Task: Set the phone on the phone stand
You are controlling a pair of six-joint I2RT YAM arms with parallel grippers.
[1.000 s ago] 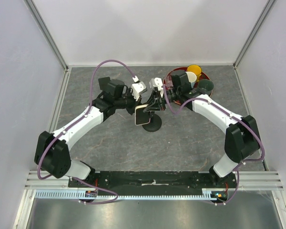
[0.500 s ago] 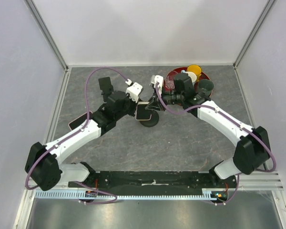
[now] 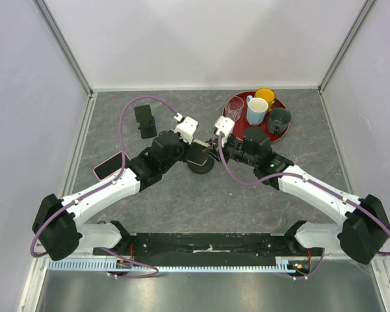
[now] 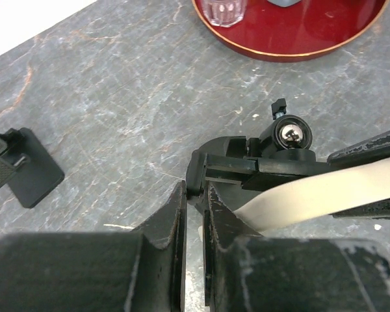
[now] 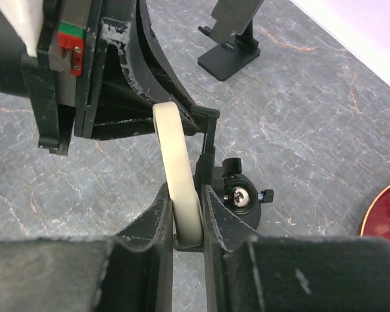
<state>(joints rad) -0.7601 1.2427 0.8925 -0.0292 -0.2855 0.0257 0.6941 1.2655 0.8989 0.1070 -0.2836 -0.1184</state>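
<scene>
Centre of the overhead frame: two robot arms meet low over a grey stone-patterned desk (image 3: pixel 247 201), with a cream-cased phone (image 5: pixel 175 162) held between them. The right claw (image 5: pixel 186 198) is closed on the near end of the phone, one finger flat against each face. The handset stands on edge and runs up the middle of the right wrist frame toward the left claw (image 4: pixel 195 190). Just right of the phone in that frame, touching it or very nearly, is the thin back plate of a black round-based phone stand (image 3: pixel 201 166). The stand's shiny ball joint shows right of centre in the left wrist frame. The left claw is narrowed to a slit, its tips around the end of that black plate; whether they also pinch the phone cannot be told. In the upper left of the overhead frame a second black folding stand (image 3: pixel 145 120) sits well apart, and a dark pink-edged handset (image 3: pixel 110 166) lies at the left. A round red tray (image 4: pixel 292 36) in the upper right carries a clear glass (image 4: pixel 221 10), a pale mug (image 3: pixel 257 110), a yellow cup (image 3: pixel 264 95) and a dark green cup (image 3: pixel 279 118)
</scene>
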